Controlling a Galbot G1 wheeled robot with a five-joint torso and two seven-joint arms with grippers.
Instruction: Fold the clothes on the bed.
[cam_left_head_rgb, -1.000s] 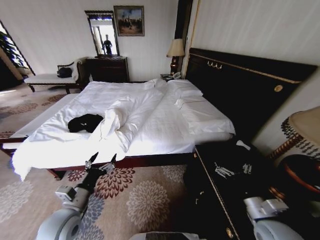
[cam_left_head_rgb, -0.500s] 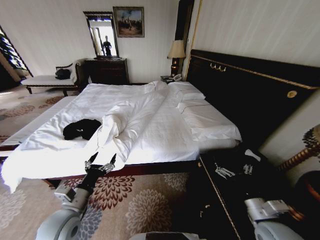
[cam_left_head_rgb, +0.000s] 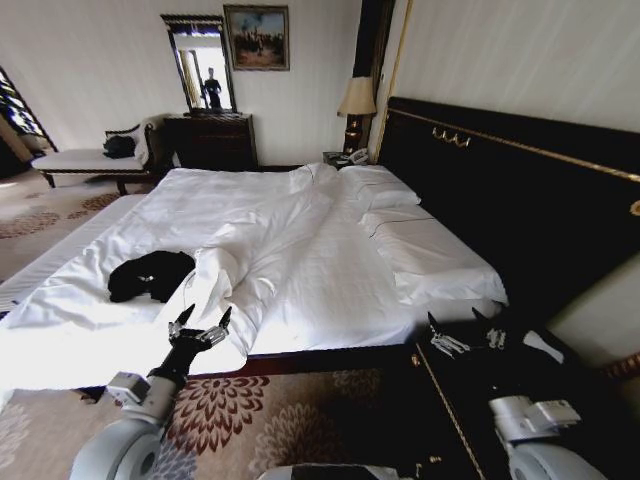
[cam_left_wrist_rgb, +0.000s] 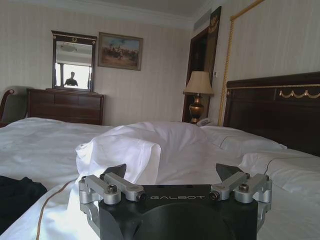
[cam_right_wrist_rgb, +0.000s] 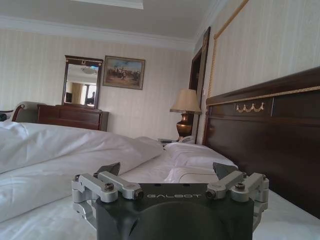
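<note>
The black T-shirt (cam_left_head_rgb: 148, 275) lies crumpled on the white duvet (cam_left_head_rgb: 300, 250) of the bed (cam_left_head_rgb: 420, 260), at 9 o'clock from the bed's centre. The left gripper (cam_left_head_rgb: 200, 327) hovers at the bed's near edge, jaws wide, empty. The right gripper (cam_left_head_rgb: 466, 330), at 4 o'clock, jaws wide, empty.

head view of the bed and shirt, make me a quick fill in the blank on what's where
1. The black T-shirt lies crumpled on the white ____.
2. The left gripper hangs at the bed's near edge with its fingers ____.
3. Beside the headboard stands an unlit ____.
4. The right gripper is over a ____ surface by the bed.

Missing words: duvet; open; lamp; dark
</note>
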